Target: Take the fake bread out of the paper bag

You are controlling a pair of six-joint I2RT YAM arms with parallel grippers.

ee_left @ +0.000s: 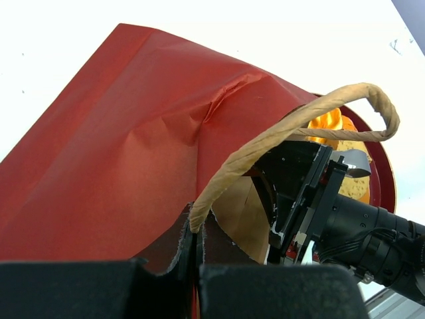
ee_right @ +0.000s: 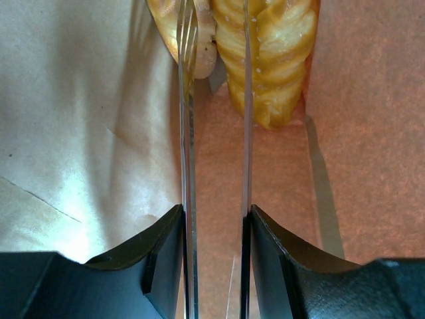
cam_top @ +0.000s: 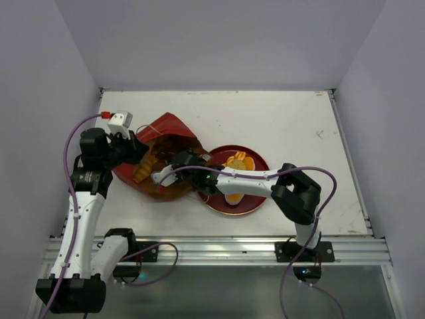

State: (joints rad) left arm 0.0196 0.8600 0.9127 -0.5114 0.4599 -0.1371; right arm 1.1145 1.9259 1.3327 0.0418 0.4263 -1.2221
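Observation:
The paper bag (cam_top: 174,130) lies on its side at the table's left, dark red outside, its mouth towards the plate. My left gripper (cam_top: 135,149) is shut on the bag's rim (ee_left: 194,229) where the tan cord handle (ee_left: 299,123) is attached, holding the mouth up. My right gripper (cam_top: 161,177) reaches inside the bag, its thin fingers a narrow gap apart over the kraft lining (ee_right: 80,119). A ridged golden loaf of fake bread (ee_right: 275,60) and a paler piece (ee_right: 165,16) lie at its fingertips; nothing is clamped. The bread in the bag (cam_top: 144,169) also shows from above.
A round dark-red plate (cam_top: 255,201) sits right of the bag with several orange and yellowish bread pieces on it (cam_top: 237,161) (cam_top: 234,197). The right arm's wrist (ee_left: 352,222) fills the bag's mouth. White walls enclose the table on three sides.

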